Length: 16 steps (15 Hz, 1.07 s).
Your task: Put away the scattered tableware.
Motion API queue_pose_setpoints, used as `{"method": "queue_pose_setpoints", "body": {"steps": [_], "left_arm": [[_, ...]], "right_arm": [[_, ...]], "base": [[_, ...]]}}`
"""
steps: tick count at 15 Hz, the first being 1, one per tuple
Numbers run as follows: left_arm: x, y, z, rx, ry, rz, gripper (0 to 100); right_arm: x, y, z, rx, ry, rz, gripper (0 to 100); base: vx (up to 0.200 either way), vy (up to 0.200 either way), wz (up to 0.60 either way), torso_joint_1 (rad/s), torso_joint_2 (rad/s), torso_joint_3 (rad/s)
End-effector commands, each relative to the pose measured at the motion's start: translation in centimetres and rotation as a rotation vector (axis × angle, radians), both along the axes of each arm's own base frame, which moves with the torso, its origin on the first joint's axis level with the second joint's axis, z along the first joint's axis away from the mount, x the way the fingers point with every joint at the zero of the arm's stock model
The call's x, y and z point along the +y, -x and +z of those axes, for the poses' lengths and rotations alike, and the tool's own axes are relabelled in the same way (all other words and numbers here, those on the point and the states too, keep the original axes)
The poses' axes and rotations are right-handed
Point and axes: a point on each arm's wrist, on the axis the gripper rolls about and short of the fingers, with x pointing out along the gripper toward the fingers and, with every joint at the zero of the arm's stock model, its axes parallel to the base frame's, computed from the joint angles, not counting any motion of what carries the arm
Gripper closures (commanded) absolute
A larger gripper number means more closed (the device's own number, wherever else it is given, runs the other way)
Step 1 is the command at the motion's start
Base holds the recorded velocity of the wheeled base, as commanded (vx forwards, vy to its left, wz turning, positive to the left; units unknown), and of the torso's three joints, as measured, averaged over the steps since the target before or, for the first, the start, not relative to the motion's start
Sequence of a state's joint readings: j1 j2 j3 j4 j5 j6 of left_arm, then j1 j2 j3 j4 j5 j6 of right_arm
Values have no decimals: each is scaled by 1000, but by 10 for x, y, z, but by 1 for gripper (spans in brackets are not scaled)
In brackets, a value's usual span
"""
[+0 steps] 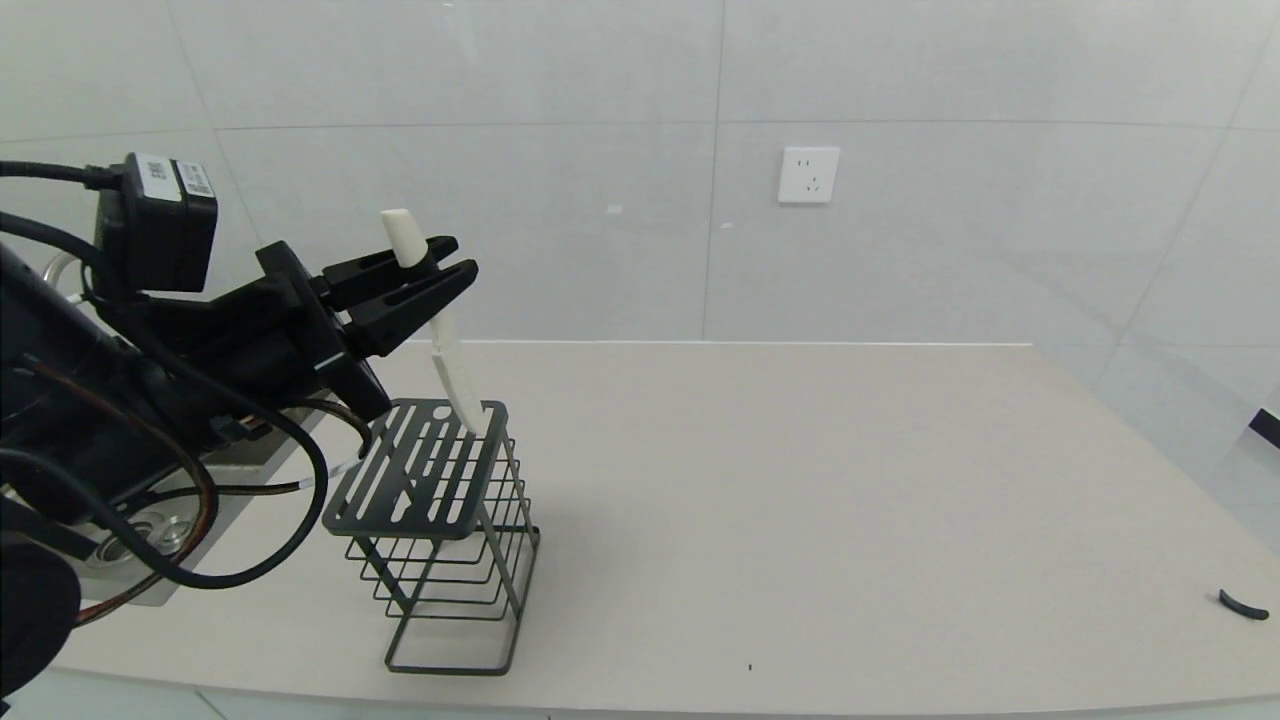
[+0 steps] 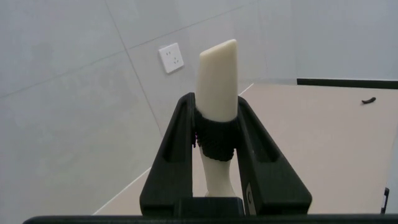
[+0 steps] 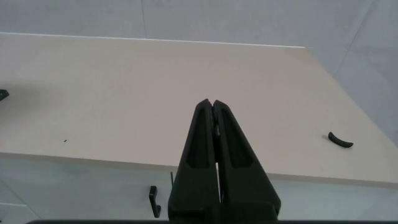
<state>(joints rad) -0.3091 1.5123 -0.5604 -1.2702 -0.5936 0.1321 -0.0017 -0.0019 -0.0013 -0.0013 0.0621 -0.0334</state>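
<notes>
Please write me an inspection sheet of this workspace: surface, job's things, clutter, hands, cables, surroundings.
Surface: beige counter, no spills seen.
Job's things: white knife held by its handle, blade pointing down at the slotted top of the dark wire rack; tip in a slot or not, cannot tell.
Clutter: small black curved piece near the counter's right edge.
Hands: left hand shut on the knife; right hand shut, empty.
Cables: black cables loop from the left arm beside the rack.
Surroundings: tiled wall with a wall socket.
</notes>
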Motion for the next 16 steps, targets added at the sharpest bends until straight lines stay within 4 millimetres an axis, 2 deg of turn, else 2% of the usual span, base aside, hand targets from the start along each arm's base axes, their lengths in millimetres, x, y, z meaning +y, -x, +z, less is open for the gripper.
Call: {"method": "queue_pose_setpoints", "body": {"steps": [1, 7, 16], "left_arm": [[0, -2, -2, 7, -2, 1, 100], [7, -5, -1, 1, -2, 33, 100], [5, -9, -8, 25, -15, 18, 100]], "right_arm": [[0, 0, 0, 1, 0, 1, 100], [0, 0, 0, 1, 0, 1, 100], [0, 0, 0, 1, 0, 1, 100]], "base": [[0, 0, 0, 0, 0, 0], [0, 0, 0, 0, 0, 0], [0, 0, 0, 0, 0, 0]]}}
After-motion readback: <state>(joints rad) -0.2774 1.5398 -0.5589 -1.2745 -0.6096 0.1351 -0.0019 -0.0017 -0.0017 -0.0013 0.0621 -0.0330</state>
